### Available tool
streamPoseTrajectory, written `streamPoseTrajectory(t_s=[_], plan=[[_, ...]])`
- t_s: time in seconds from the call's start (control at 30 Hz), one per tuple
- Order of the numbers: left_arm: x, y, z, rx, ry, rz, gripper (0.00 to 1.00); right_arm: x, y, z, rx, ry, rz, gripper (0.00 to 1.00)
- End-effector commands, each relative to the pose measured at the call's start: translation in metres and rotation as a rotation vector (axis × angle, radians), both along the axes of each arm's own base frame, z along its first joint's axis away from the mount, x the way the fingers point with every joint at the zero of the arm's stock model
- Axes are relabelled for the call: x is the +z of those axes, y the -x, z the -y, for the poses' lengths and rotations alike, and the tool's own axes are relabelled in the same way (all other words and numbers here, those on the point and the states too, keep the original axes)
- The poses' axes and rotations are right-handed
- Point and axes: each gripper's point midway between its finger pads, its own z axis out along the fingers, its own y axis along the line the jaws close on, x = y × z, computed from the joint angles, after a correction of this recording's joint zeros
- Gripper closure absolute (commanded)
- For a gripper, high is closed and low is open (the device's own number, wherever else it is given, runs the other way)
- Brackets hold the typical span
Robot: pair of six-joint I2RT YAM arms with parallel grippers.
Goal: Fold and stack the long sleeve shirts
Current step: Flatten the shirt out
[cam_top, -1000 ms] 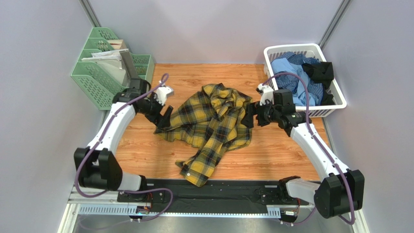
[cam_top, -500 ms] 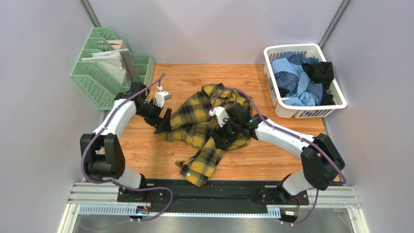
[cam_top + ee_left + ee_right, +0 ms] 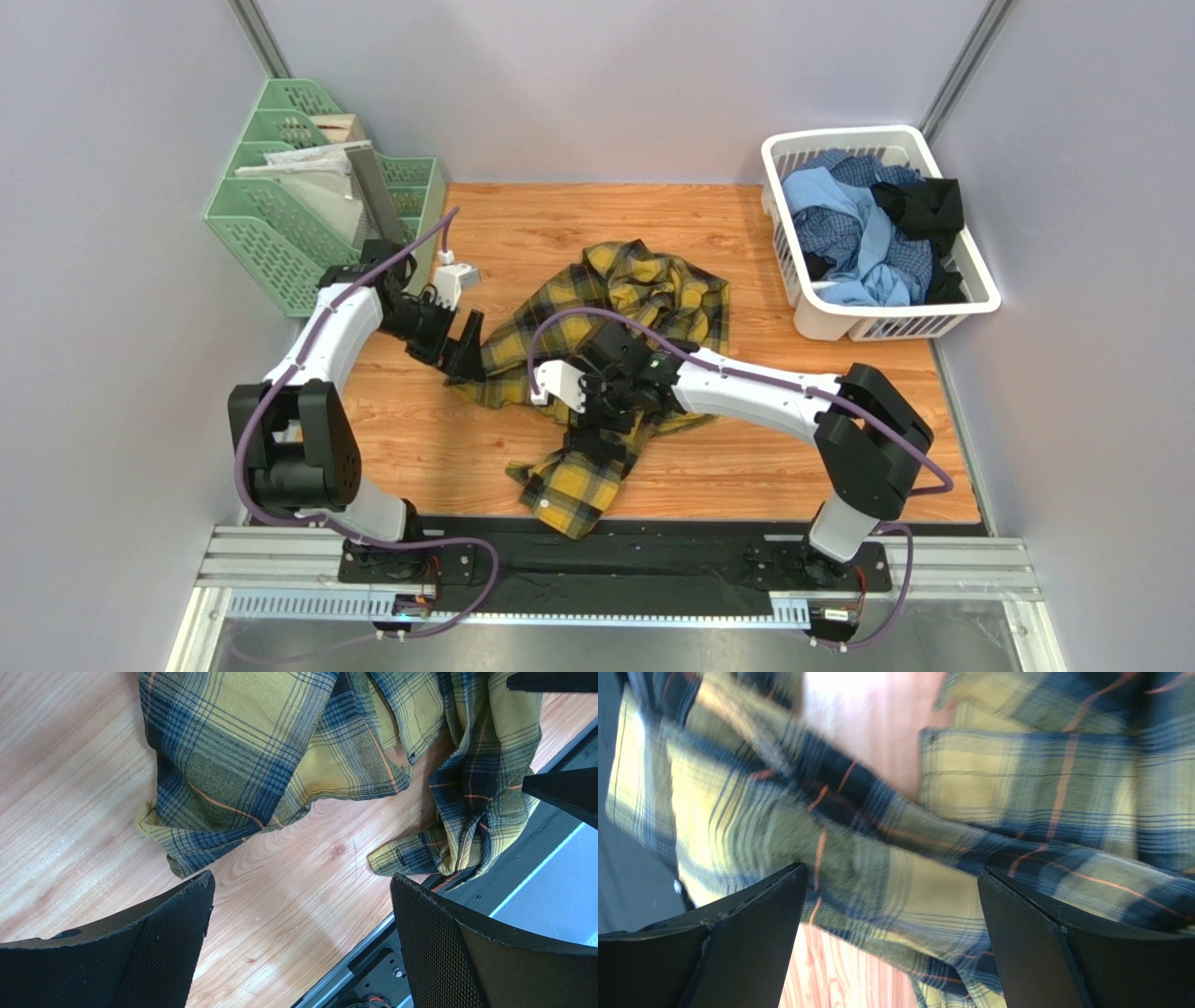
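One mustard-yellow and black plaid shirt lies crumpled at the middle of the wooden table. One of its sleeves trails toward the near edge.

Two arms reach in. The left arm holds its jaws spread at the shirt's left edge. In the left wrist view they stand over bare wood with nothing between them, and the cloth lies just beyond the tips. The right arm stretches across the shirt. Its jaws are also spread wide, above the plaid cloth and pinching nothing, though that wrist view is blurred.

One white basket sits at the far right corner. It holds light blue, blue-checked and black shirts in a heap, and I cannot count them. One green file rack stands at the far left.
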Motion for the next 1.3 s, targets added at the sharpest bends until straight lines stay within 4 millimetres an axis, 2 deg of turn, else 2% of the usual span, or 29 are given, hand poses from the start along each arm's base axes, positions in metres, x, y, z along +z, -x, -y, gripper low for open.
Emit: streamPoseTrajectory(t_s=[0.0,0.1,0.13,0.2,0.23,0.27,0.3,0.4,0.43,0.47,0.53,0.57,0.6,0.63,0.67,0.7,0.73,0.77,0.8,0.83,0.9,0.93,1.03,1.07,1.2,1.27], plan=[[0.021,-0.01,0.001,-0.029,0.014,0.088,0.01,-0.002,0.014,0.003,0.175,0.041,0.008,0.04],[0.021,-0.01,0.001,-0.029,0.014,0.089,0.01,-0.003,0.004,0.003,0.202,0.07,0.059,0.09],[0.021,-0.01,0.001,-0.027,0.013,0.09,0.01,-0.006,0.001,0.003,0.209,0.082,0.07,0.32],[0.023,-0.01,0.001,-0.024,0.011,0.096,0.01,-0.005,-0.005,0.002,0.233,0.101,0.099,0.58],[0.023,-0.01,0.0,-0.021,0.007,0.099,0.01,0.003,-0.011,-0.003,0.235,0.093,0.111,0.8],[0.024,-0.009,0.0,-0.021,0.005,0.103,0.01,0.005,-0.009,0.0,0.24,0.108,0.103,0.94],[0.025,-0.009,-0.001,-0.02,0.005,0.109,0.01,0.01,-0.013,0.0,0.233,0.105,0.113,1.0],[0.029,-0.009,-0.001,-0.021,0.002,0.128,0.01,0.044,-0.028,0.0,0.178,0.036,0.152,1.0],[0.03,-0.009,-0.001,-0.021,0.003,0.134,0.02,0.058,-0.04,0.006,0.137,0.008,0.164,1.0],[0.03,-0.009,-0.001,-0.02,0.003,0.135,0.02,0.086,-0.049,0.005,0.103,-0.047,0.199,1.0],[0.032,-0.011,0.0,-0.027,0.009,0.151,0.02,0.122,-0.07,0.015,0.005,-0.123,0.216,1.0],[0.033,-0.012,0.0,-0.027,0.008,0.157,0.02,0.157,-0.083,0.013,-0.035,-0.191,0.262,1.0],[0.034,-0.014,0.001,-0.029,0.009,0.17,0.02,0.183,-0.092,0.017,-0.075,-0.247,0.294,1.0],[0.034,-0.015,0.001,-0.026,0.007,0.175,0.02,0.205,-0.112,0.029,-0.169,-0.295,0.309,1.0],[0.033,-0.017,0.0,-0.025,0.001,0.18,0.02,0.245,-0.128,0.032,-0.214,-0.374,0.373,1.0],[0.033,-0.022,0.001,-0.026,-0.009,0.198,0.02,0.264,-0.141,0.037,-0.264,-0.415,0.395,1.0],[0.03,-0.025,0.001,-0.032,-0.044,0.202,0.02,0.28,-0.162,0.055,-0.337,-0.443,0.424,1.0],[0.026,-0.029,-0.001,-0.026,-0.065,0.2,0.02,0.299,-0.175,0.061,-0.396,-0.495,0.44,1.0],[0.024,-0.034,0.009,-0.061,-0.081,0.227,0.01,0.326,-0.19,0.069,-0.447,-0.541,0.493,1.0],[0.021,-0.038,0.006,-0.056,-0.127,0.237,0.01,0.342,-0.205,0.086,-0.505,-0.565,0.531,1.0],[0.013,-0.051,0.015,-0.067,-0.16,0.262,0.01,0.383,-0.221,0.102,-0.586,-0.659,0.605,1.0],[0.01,-0.057,0.013,-0.061,-0.195,0.272,0.01,0.396,-0.229,0.115,-0.629,-0.683,0.639,1.0],[-0.005,-0.075,0.019,-0.072,-0.248,0.287,0.01,0.439,-0.234,0.136,-0.697,-0.776,0.737,1.0],[-0.016,-0.078,0.021,-0.084,-0.259,0.266,0.01,0.456,-0.232,0.14,-0.703,-0.809,0.781,1.0],[-0.043,-0.081,0.027,-0.135,-0.3,0.224,0.03,0.5,-0.227,0.17,-0.815,-0.876,0.919,1.0],[-0.056,-0.08,0.022,-0.143,-0.332,0.188,0.2,0.522,-0.217,0.182,-0.828,-0.91,0.992,1.0]])
